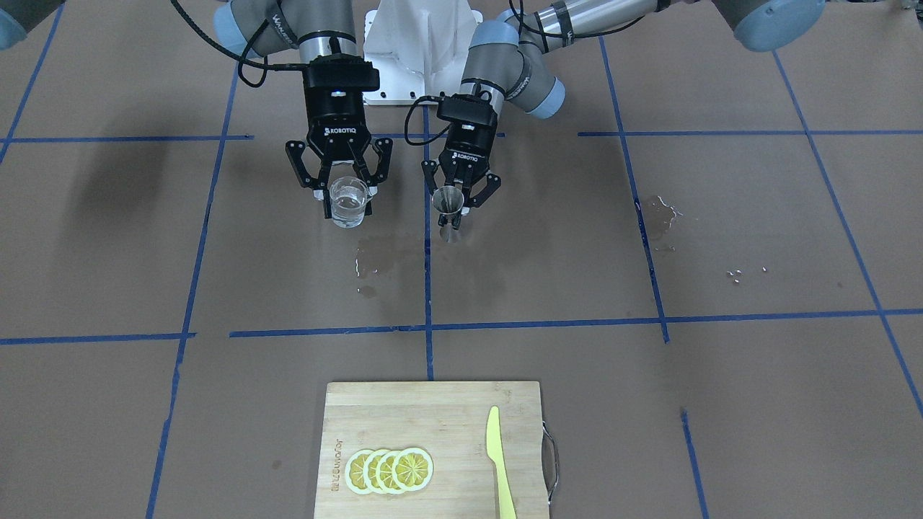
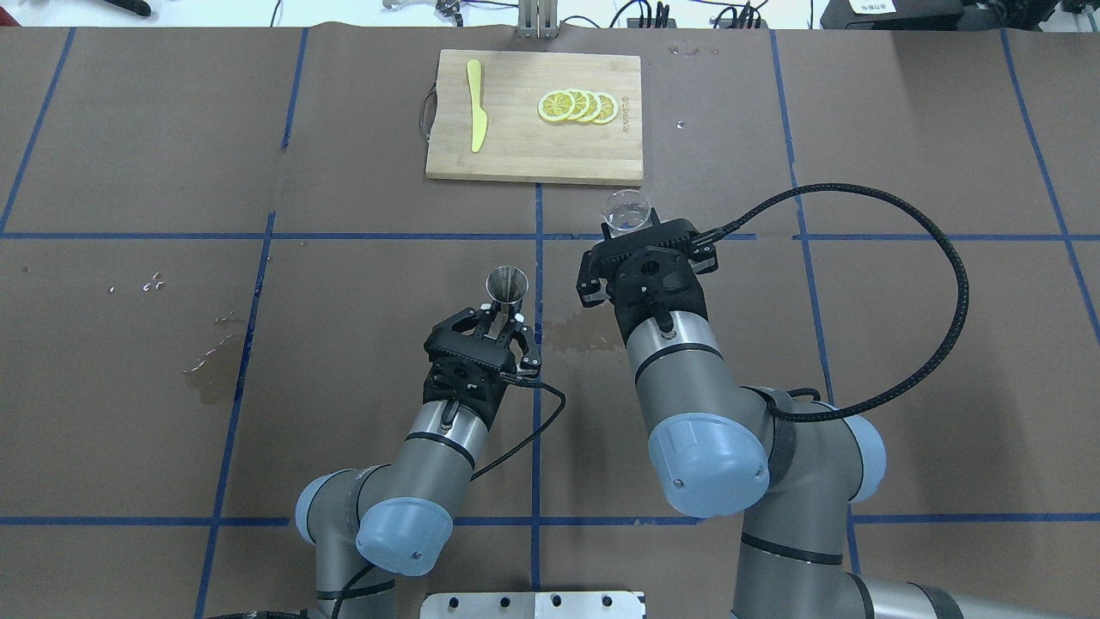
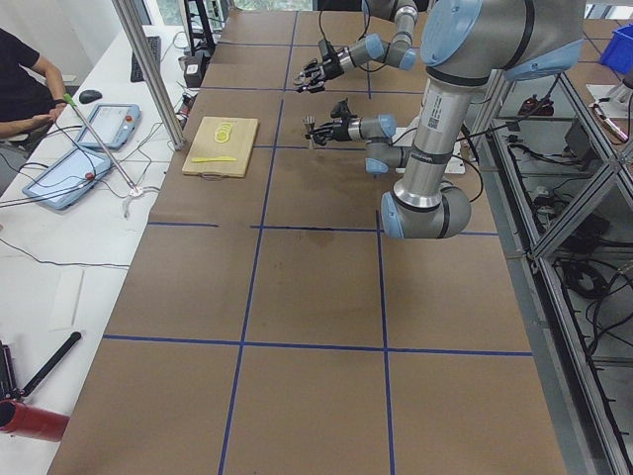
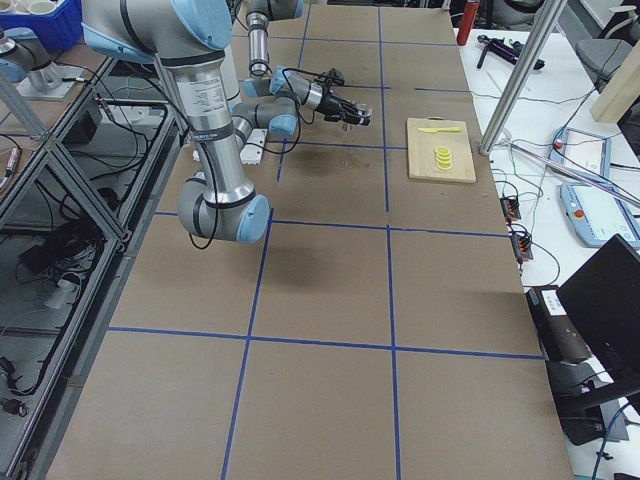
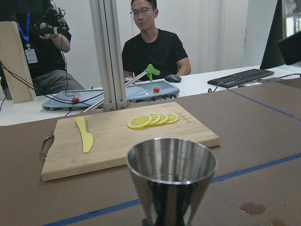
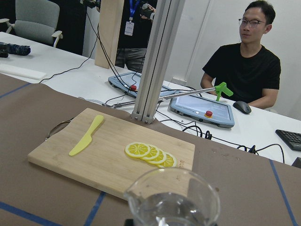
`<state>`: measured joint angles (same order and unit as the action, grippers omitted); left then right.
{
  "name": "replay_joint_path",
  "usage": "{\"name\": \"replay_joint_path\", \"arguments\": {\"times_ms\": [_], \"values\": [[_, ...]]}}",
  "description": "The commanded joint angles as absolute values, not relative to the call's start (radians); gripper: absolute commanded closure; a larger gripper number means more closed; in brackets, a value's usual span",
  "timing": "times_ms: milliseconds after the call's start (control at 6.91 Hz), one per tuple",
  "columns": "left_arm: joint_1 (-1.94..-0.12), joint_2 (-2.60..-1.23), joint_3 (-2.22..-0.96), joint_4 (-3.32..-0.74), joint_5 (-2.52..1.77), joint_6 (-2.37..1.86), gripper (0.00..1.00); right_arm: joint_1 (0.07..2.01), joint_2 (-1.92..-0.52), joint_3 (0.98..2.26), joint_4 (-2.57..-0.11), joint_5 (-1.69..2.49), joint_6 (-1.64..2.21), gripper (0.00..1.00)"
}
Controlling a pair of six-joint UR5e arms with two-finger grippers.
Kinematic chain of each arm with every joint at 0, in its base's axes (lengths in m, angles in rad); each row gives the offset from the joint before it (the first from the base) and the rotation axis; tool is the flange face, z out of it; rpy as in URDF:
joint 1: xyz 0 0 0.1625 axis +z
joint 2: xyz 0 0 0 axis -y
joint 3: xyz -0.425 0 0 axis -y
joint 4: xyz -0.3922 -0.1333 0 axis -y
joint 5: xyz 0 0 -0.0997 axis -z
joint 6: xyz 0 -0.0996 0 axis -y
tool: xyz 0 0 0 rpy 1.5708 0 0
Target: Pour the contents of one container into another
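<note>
Clear round glass cup (image 1: 349, 205) and silver steel hourglass jigger (image 1: 448, 200) poised for pouring
Right gripper (image 1: 345, 194) clasps the upright cup, left gripper (image 1: 455, 213) the jigger nearby; next, seemingly, bring the cup over and tilt.

Robotics lab: teach pendants (image 6: 202, 109), taped table (image 1: 721, 396)

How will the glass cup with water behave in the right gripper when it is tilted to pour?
The glass cup looks smooth and hard, so it may slip between the fingers if held loosely. It holds water, so it is probably heavier than it looks. Being glass, it would likely break if dropped.
</note>
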<state>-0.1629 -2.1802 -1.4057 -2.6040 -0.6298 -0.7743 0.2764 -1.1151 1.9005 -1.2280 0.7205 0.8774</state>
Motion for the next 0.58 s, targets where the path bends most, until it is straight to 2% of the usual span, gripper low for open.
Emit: {"name": "replay_joint_path", "arguments": {"times_ms": [0,434], "values": [[-0.166,-2.198,-1.394,-2.602,-0.647,-0.773,1.0,0.262,-1.109,1.98,-1.368,0.744,0.873,1.0],[-0.178,-2.262,-1.338,-2.603,-0.649,-0.775,1.0,0.241,-1.051,1.999,-1.521,0.745,0.789,1.0]]}}
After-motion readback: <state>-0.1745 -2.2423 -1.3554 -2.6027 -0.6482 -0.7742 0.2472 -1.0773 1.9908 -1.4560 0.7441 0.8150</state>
